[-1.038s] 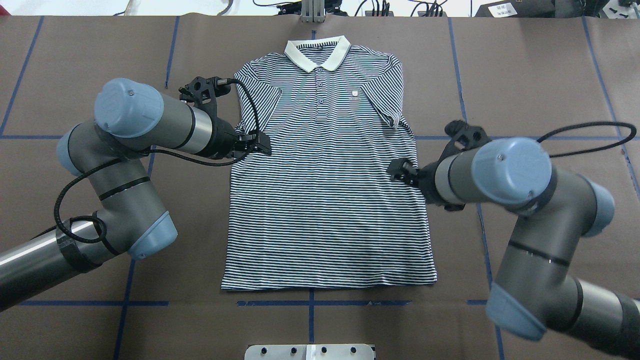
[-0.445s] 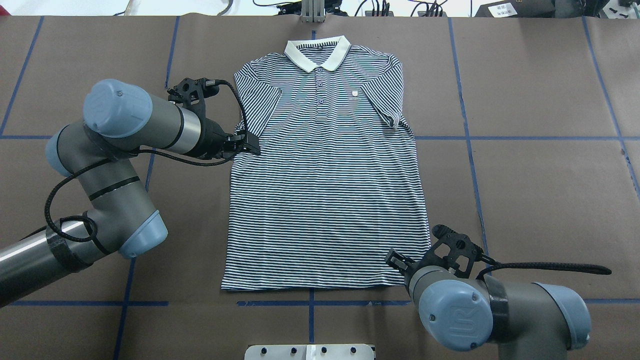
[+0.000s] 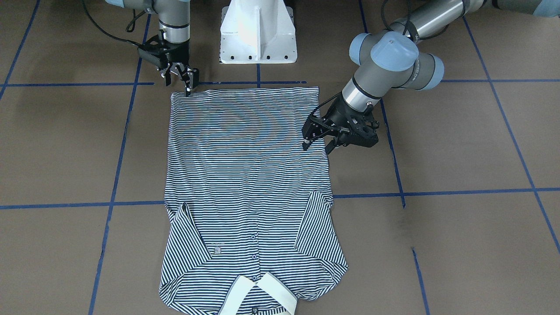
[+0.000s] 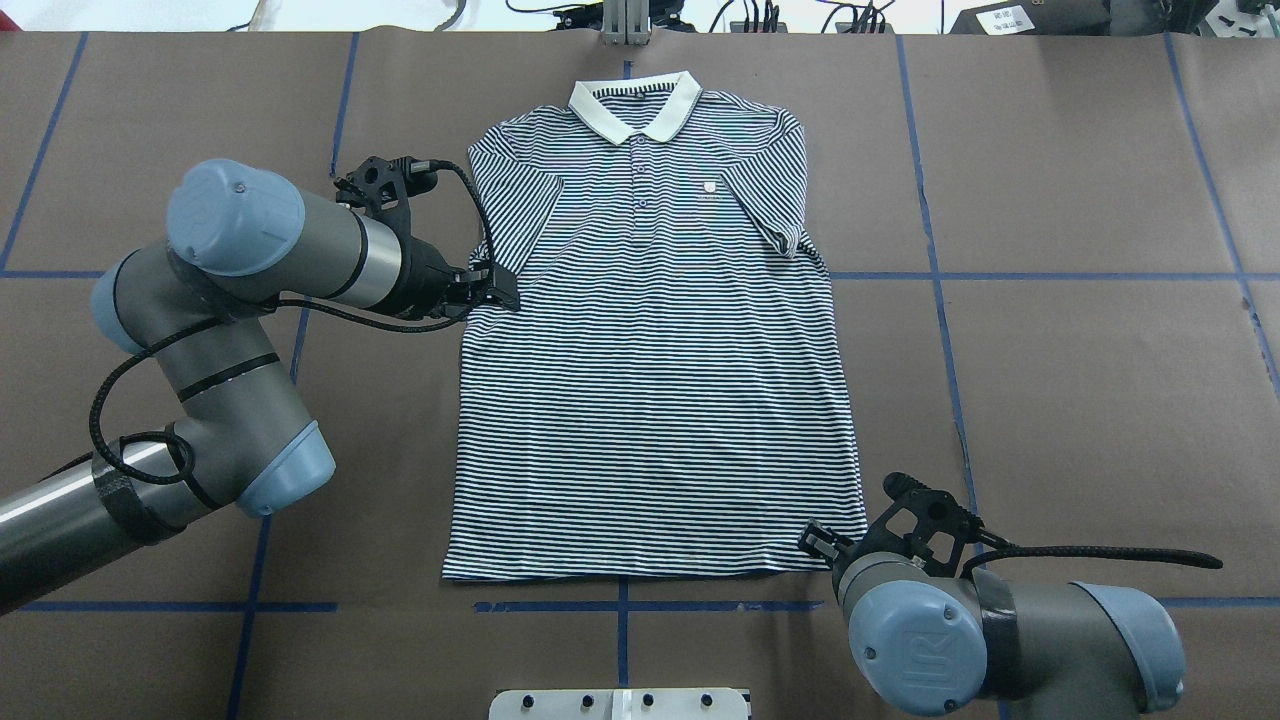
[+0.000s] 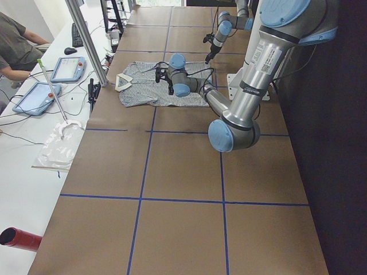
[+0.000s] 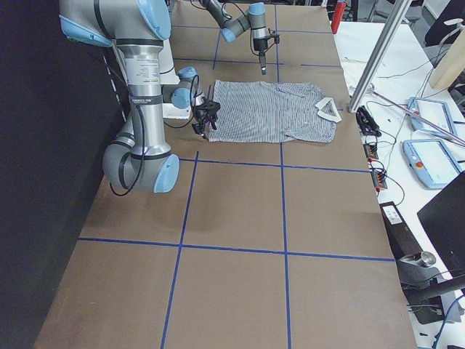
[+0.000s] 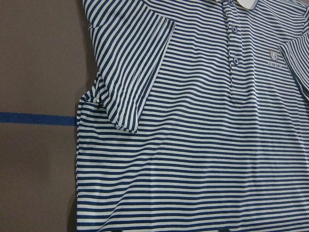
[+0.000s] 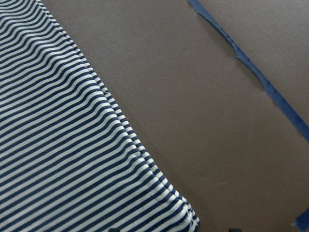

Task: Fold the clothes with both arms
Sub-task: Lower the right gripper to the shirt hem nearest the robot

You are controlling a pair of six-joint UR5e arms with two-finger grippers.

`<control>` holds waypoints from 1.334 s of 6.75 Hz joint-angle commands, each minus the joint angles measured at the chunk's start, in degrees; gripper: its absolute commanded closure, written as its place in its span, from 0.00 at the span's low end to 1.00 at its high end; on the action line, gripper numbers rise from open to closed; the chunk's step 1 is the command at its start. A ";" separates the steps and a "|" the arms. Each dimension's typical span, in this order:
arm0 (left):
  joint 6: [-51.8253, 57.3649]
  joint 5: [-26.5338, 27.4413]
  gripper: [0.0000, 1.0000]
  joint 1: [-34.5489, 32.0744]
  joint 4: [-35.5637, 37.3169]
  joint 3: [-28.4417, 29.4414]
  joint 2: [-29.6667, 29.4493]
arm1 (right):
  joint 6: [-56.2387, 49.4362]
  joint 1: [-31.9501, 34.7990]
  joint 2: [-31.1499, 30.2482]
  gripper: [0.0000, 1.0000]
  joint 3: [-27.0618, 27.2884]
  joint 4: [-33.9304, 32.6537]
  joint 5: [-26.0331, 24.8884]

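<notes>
The striped polo shirt (image 4: 650,380) lies flat, face up, on the brown table, with its cream collar (image 4: 635,100) at the far side and both sleeves folded inward. My left gripper (image 4: 500,290) is open at the shirt's left edge, just below the folded sleeve; its spread fingers hover there in the front-facing view (image 3: 317,146). My right gripper (image 3: 187,85) is over the shirt's near right hem corner (image 4: 815,540), and it looks open and holds nothing. The right wrist view shows that hem corner of the shirt (image 8: 63,159). In the left wrist view I see the shirt's (image 7: 193,145) sleeve, buttons and logo.
Blue tape lines (image 4: 1050,276) cross the brown table cover. The white pedestal base (image 3: 258,30) stands behind the hem. A metal post (image 4: 625,20) and cables sit beyond the collar. Tablets (image 5: 69,69) and a seated person (image 5: 17,46) are at the far side bench.
My right arm swung from the shirt's right mid edge back to the near hem corner, then shifted slightly right. My left gripper barely moved and stayed at the shirt's left edge.
</notes>
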 commanded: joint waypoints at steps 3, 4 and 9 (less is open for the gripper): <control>-0.11 0.00 0.26 -0.04 0.00 -0.17 0.06 | 0.33 -0.07 -0.35 0.26 -1.53 -0.03 0.12; -0.11 0.00 0.26 0.05 0.00 -0.34 0.06 | 0.33 -0.07 -0.35 0.34 -1.62 -0.03 0.21; -0.20 -0.17 0.24 -0.13 0.26 -1.83 0.41 | 0.07 0.10 0.26 1.00 -1.36 -0.03 0.65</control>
